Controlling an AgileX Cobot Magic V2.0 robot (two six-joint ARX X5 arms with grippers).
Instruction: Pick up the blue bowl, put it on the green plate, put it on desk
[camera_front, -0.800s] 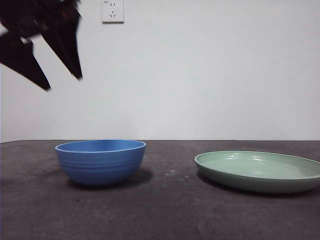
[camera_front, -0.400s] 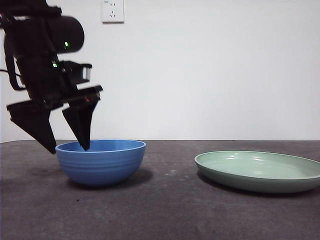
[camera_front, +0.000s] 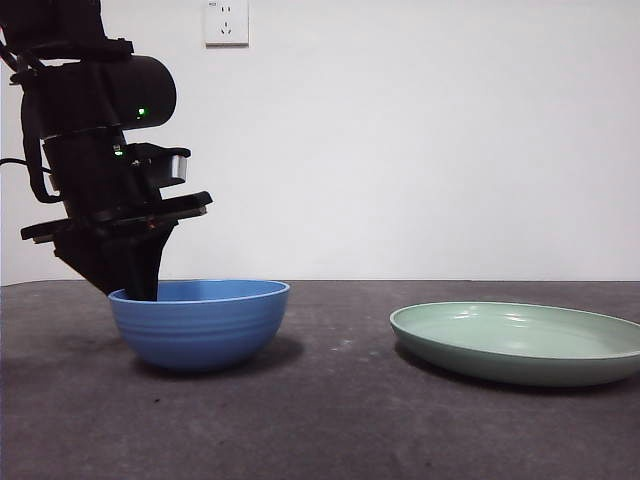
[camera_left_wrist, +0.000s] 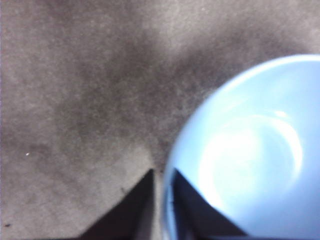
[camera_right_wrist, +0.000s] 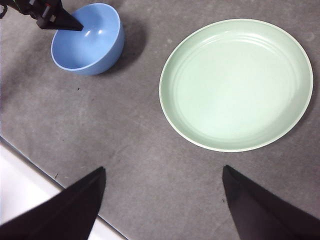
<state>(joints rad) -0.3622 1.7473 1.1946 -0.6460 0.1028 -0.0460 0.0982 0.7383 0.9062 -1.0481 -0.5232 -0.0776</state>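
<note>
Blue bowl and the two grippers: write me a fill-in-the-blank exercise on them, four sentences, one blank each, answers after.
1. The left gripper is closed on the rim of the ____ bowl.
2. One of its jaws is inside the bowl, the other ____ it.
3. The green plate holds ____.
4. The right gripper hangs above the desk with its jaws ____.

Missing words: blue; outside; nothing; open
</note>
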